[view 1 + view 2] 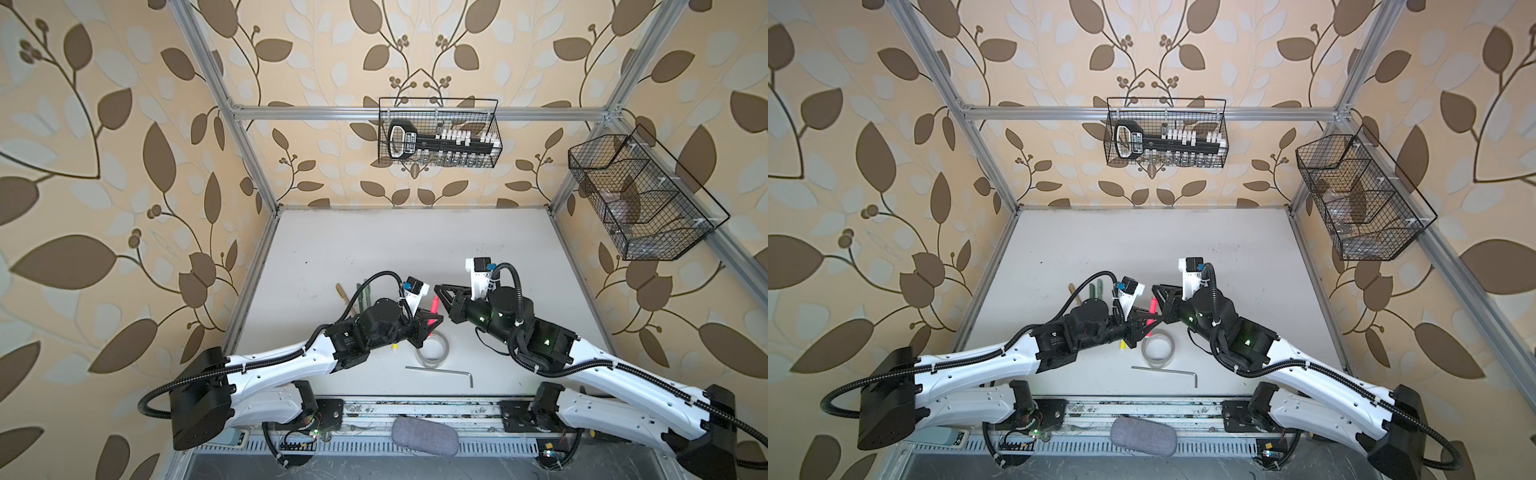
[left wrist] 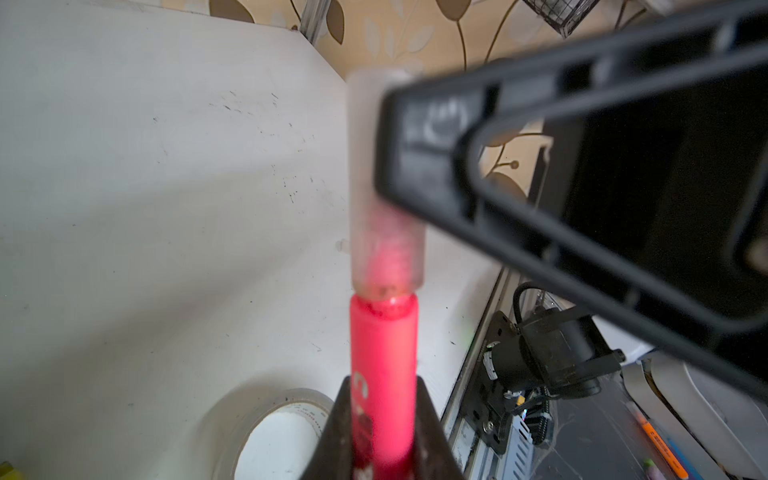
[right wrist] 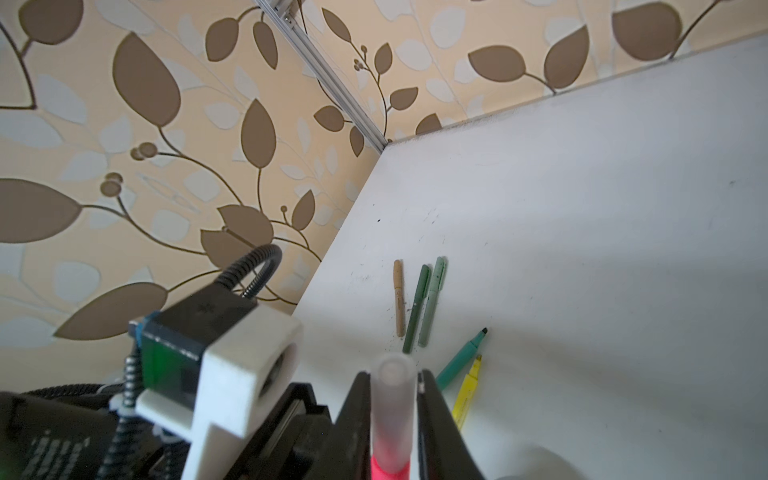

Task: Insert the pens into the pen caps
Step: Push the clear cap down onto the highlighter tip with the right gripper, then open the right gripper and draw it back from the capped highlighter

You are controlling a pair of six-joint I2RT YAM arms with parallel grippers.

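Fingers (image 2: 436,449) of my left gripper (image 2: 382,386) clamp the pink marker (image 2: 384,345) near the tape (image 2: 232,419), its lower end cut off. Clear cap (image 2: 386,249) sits on its tip, half hidden behind my right gripper (image 3: 394,374), whose jaws flank it; gripping or not, I cannot tell.

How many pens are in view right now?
6. Tan pen, dark green pen and grey-green pen lie side by side on the table; green marker and yellow marker lie just beside them; pink marker is clamped in the left jaws.
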